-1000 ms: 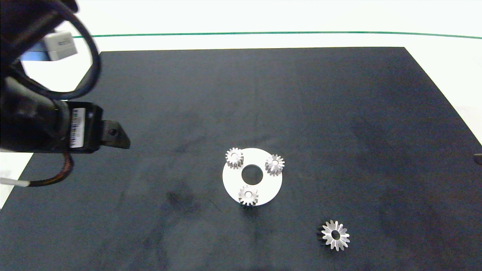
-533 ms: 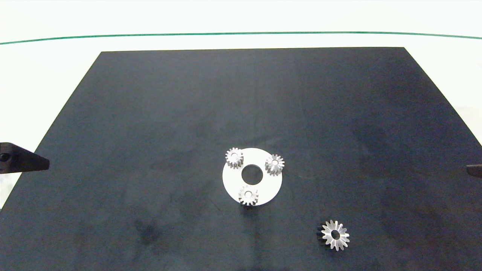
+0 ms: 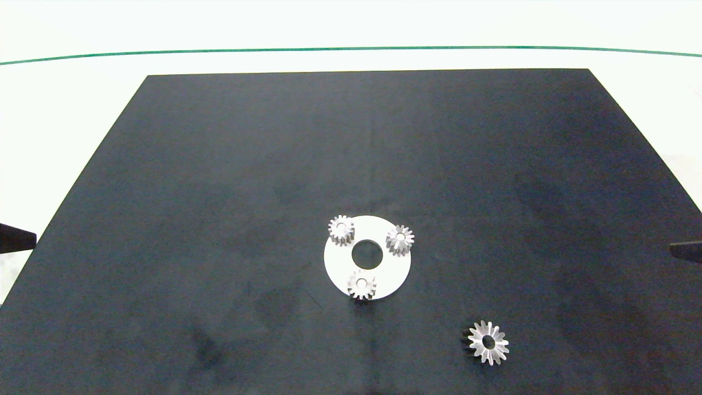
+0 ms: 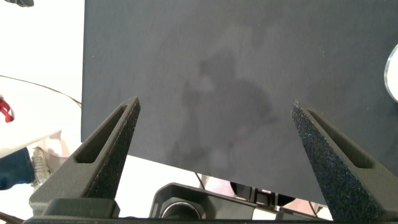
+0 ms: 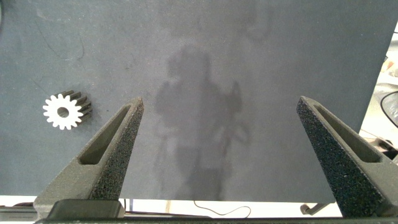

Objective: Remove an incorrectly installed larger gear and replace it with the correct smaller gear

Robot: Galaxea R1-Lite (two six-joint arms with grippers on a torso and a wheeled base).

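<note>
The larger gear [image 3: 487,343], shiny with pointed star-like teeth, lies flat on the black mat [image 3: 219,164] towards the front right, apart from the white disc [image 3: 395,274]. Three matching smaller gears [image 3: 341,229] [image 3: 400,240] [image 3: 362,284] stand on that disc around its central hole. My left gripper [image 4: 216,106] is open over bare mat near the mat's left edge. Only one of its fingers [image 3: 16,238] shows in the head view. My right gripper [image 5: 221,102] is open at the right edge, with the larger gear [image 5: 65,111] off to one side of it.
The white table [image 3: 351,22] surrounds the mat, with a green line [image 3: 351,48] across the back. An edge of the white disc [image 4: 393,74] shows in the left wrist view.
The left arm has pulled back to the left, out of the head view except for a finger tip. The right finger tip shows slightly more. The gears have not moved.
</note>
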